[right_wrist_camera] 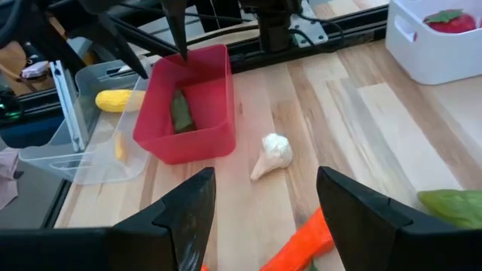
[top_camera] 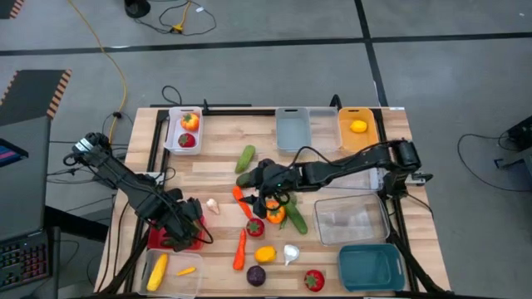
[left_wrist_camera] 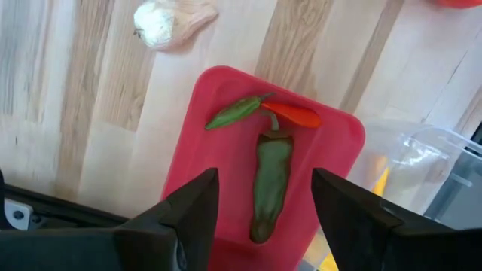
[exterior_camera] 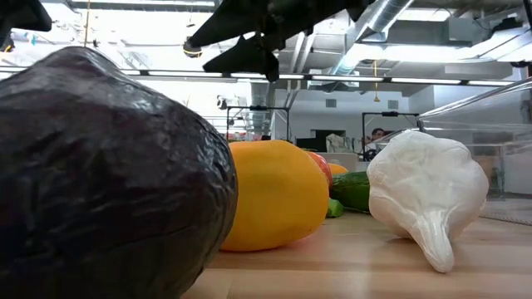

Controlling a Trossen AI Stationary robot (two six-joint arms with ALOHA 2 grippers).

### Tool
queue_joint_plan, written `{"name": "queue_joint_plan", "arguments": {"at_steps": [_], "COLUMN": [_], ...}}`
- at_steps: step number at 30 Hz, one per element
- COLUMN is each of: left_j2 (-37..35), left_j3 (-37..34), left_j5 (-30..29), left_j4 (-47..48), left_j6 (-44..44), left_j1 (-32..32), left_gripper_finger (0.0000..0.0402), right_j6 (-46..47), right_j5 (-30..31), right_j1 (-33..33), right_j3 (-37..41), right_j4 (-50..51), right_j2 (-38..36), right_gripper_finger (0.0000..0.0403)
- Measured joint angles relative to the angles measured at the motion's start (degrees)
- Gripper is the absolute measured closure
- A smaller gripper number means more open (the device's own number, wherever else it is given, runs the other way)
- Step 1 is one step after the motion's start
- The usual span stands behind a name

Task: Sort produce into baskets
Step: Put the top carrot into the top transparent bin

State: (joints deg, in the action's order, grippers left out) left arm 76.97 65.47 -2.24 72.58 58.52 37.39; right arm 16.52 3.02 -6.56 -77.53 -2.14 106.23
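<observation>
My left gripper [top_camera: 181, 223] is open and empty above the red basket [top_camera: 166, 239]. In the left wrist view [left_wrist_camera: 263, 226] its fingers stand on either side of a long green pepper [left_wrist_camera: 269, 181] lying in the red basket [left_wrist_camera: 218, 143], next to a small green pepper [left_wrist_camera: 235, 111] and a red one [left_wrist_camera: 292, 114]. My right gripper [top_camera: 264, 193] is open and empty over the loose produce at the table's middle, with an orange pepper [top_camera: 274, 213], a cucumber [top_camera: 296, 219] and a tomato [top_camera: 255, 226] beside it. In its own view [right_wrist_camera: 263, 226] an orange piece [right_wrist_camera: 301, 245] lies just below the fingers.
A white basket [top_camera: 184, 130] with red produce, a grey basket [top_camera: 293, 129] and an orange-yellow basket [top_camera: 357, 126] with a lemon stand at the far edge. A clear basket [top_camera: 349, 218] and a teal one [top_camera: 371, 266] stand at the right. A clear basket [top_camera: 170, 270] holds corn. Garlic [top_camera: 214, 205], a carrot [top_camera: 240, 249] and a purple round [top_camera: 256, 275] lie loose.
</observation>
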Motion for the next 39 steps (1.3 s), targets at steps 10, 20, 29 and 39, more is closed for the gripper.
{"name": "queue_joint_plan", "arguments": {"at_steps": [10, 20, 29, 39], "left_j2": [0.02, 0.02, 0.02, 0.02], "left_j3": [0.0, 0.0, 0.0, 0.0], "left_j5": [-0.88, -1.2, -1.22, -1.23], "left_j4": [-0.04, -0.04, -0.02, -0.02], "left_j6": [-0.04, 0.07, 0.17, 0.17], "left_j1": [0.0, 0.0, 0.0, -0.01], "left_gripper_finger": [0.0202, 0.0202, 0.0202, 0.0202], "right_j6": [-0.31, -0.21, 4.87, 14.16], "right_j5": [-1.72, -1.72, -1.72, -1.6], "right_j1": [1.09, 1.09, 0.08, -0.08], "right_j3": [-0.78, -0.82, -0.82, -2.38], "right_j4": [1.06, 2.17, 2.08, 6.09], "right_j2": [0.95, 0.95, 0.95, 0.95], "right_gripper_finger": [0.0143, 0.0142, 0.0142, 0.0142]}}
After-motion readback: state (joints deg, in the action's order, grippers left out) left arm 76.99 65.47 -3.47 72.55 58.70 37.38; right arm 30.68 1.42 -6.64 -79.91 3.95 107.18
